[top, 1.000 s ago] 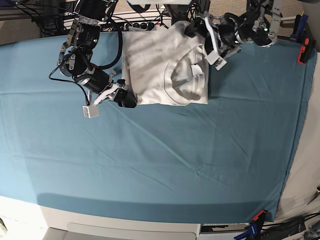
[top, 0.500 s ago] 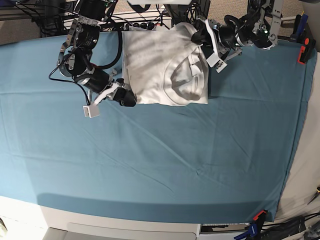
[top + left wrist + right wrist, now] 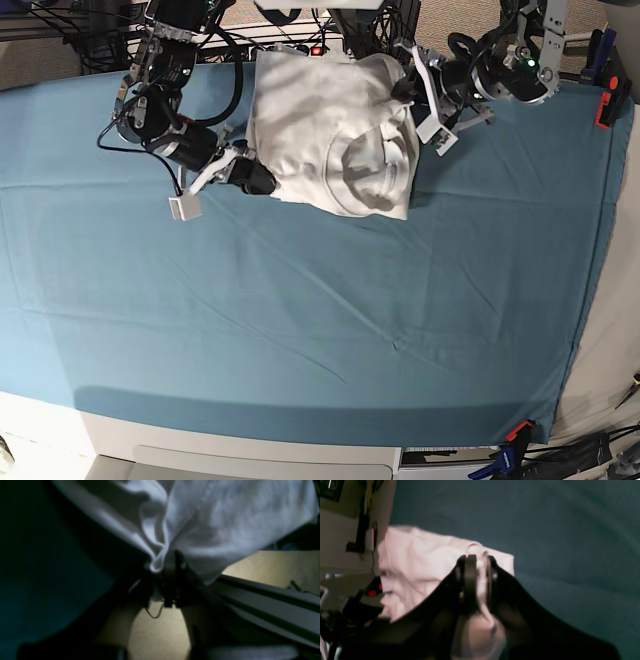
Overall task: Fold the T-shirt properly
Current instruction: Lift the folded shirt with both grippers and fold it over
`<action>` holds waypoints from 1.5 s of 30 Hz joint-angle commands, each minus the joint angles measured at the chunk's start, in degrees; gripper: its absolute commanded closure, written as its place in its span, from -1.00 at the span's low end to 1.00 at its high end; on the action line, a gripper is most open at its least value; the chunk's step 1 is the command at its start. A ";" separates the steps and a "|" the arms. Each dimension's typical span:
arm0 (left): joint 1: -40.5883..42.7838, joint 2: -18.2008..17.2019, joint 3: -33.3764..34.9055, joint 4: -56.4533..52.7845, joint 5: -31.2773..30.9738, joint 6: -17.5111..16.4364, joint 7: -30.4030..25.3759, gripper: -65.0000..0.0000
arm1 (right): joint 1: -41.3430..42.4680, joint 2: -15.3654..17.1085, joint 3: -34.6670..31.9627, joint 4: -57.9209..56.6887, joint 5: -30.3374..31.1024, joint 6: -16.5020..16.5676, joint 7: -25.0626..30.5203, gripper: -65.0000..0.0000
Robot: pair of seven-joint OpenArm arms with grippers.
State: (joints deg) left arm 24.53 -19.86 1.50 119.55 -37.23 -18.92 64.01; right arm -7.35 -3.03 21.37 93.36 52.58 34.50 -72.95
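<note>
Shirt [image 3: 335,135] sits at the desk's [image 3: 300,330] far edge, near the middle. Both grippers have jaws pinched on it: right [image 3: 476,566] on a near-side corner, left [image 3: 166,563] on the opposite edge w/ bunched fabric. Prob gripping both sides so it lifts evenly for the next fold.

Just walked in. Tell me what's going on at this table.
A two-armed robot is partway through folding a white T-shirt on a teal cloth. The right gripper has its jaws shut on the shirt's near corner, and the left gripper is pinching the fabric at the opposite far edge. The shirt is already folded into a rough rectangle near the table's far side, collar facing up.
</note>
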 commanded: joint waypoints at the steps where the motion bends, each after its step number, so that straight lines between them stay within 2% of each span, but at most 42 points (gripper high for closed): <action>1: -0.68 -0.31 -0.17 1.14 -0.35 -0.09 -1.53 1.00 | -0.15 0.17 -0.04 1.29 1.97 0.68 -0.90 0.96; 4: -2.08 -0.31 -0.17 1.14 1.60 1.20 -2.49 1.00 | -1.64 0.17 -0.04 3.02 2.51 1.16 -1.20 0.96; 9: -5.16 -0.31 -0.17 1.11 4.28 1.20 -3.80 1.00 | -5.05 0.20 -0.04 7.87 2.47 2.16 -1.88 0.96; 18: -10.03 -0.28 -0.11 -1.14 4.00 1.20 -5.09 1.00 | -12.94 0.17 -0.04 15.21 2.49 2.16 -1.88 0.96; 32: -16.72 -0.13 0.37 -3.37 3.17 1.16 -5.64 1.00 | -20.13 0.15 -0.04 15.93 6.01 2.19 -2.10 0.96; 35: -16.94 -0.13 2.19 -3.41 3.21 1.14 -6.08 1.00 | -20.28 0.13 -0.04 15.93 7.37 2.25 -2.32 0.96; 37: -16.94 -0.11 4.00 -3.41 3.54 1.16 -6.58 1.00 | -20.28 0.11 -0.04 15.93 8.28 3.43 -2.51 0.96; 42: -18.27 1.01 10.03 -3.45 9.44 1.25 -7.91 1.00 | -20.37 -0.31 -0.07 15.93 11.41 4.76 -3.80 0.96; 45: -19.85 1.51 13.35 -3.48 12.13 3.13 -8.63 1.00 | -20.63 -0.31 -0.39 15.96 11.91 4.76 -4.07 0.96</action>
State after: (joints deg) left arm 5.41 -18.55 14.98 115.20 -23.94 -15.81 57.12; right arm -27.92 -3.22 21.12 108.29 62.28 38.83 -77.45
